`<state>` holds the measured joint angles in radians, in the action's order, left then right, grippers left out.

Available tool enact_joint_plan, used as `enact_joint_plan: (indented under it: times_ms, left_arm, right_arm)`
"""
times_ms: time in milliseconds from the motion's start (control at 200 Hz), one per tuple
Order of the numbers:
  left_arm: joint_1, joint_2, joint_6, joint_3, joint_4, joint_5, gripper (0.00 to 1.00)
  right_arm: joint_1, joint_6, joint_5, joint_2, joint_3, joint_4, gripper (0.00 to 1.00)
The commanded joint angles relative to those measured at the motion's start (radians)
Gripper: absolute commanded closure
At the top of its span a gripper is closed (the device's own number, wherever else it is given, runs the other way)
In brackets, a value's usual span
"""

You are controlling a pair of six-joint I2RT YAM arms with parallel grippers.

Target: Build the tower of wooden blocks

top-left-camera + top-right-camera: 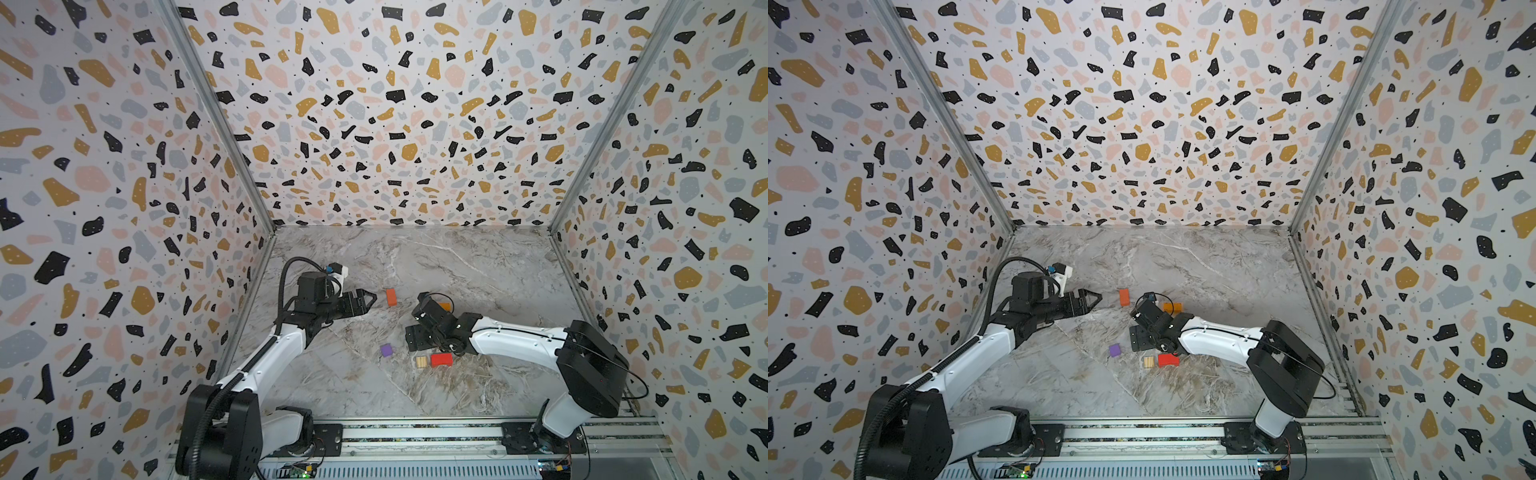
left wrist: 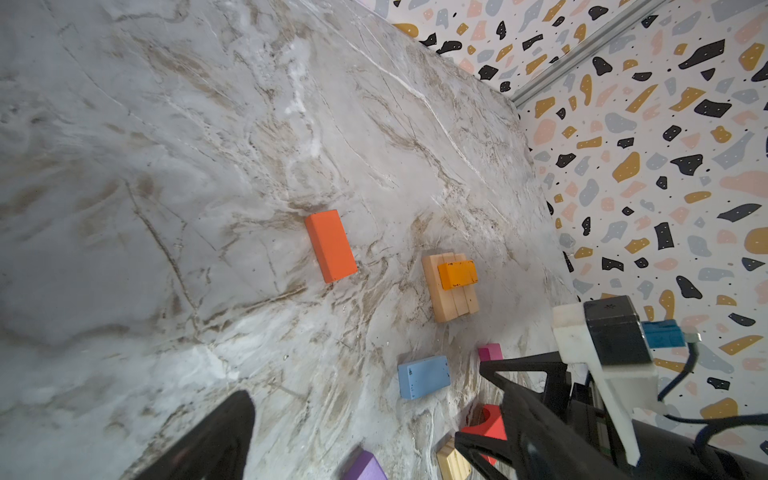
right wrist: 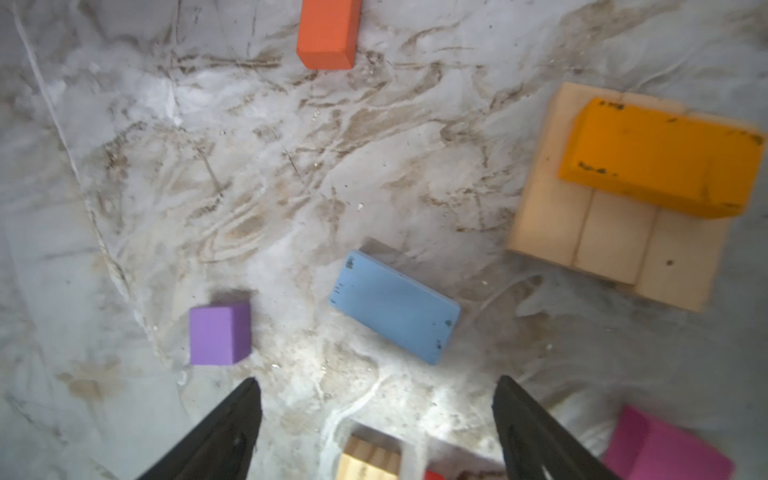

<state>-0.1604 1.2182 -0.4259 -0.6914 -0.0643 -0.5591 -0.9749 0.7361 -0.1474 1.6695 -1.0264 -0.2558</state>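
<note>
Hovering the right end effector [image 3: 376, 382], spread wide and empty, near the pale blue flat wooden block [image 3: 395, 307]. Probably best squaring up across its narrow width before seating it beside the yellow-orange wooden brick [image 3: 660, 158] on the tower [image 3: 615, 249], towards one o'clock on the table [image 3: 124, 208].

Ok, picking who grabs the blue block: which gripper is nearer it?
Right. The right gripper hovers just short of the blue block; the left gripper is farther off, beside the red-orange block.

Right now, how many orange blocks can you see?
2. A red-orange block lies alone on the marble; a yellow-orange block sits on the tan plank base. Others may hide beneath the right arm.
</note>
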Motion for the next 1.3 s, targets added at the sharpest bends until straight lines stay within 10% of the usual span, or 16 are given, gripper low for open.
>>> enact_joint_plan:
  times_ms: [0, 1297]
  left_arm:
    - [-0.005, -0.013, 0.019, -0.008, -0.003, 0.004, 0.06]
    - [-0.005, -0.014, 0.022, -0.008, -0.006, 0.008, 0.06]
  right_arm:
    - [-0.018, 0.110, -0.072, 0.051, -0.060, -0.058, 0.14]
    - [-0.033, 0.162, -0.158, 0.251, -0.189, -0.075, 0.28]
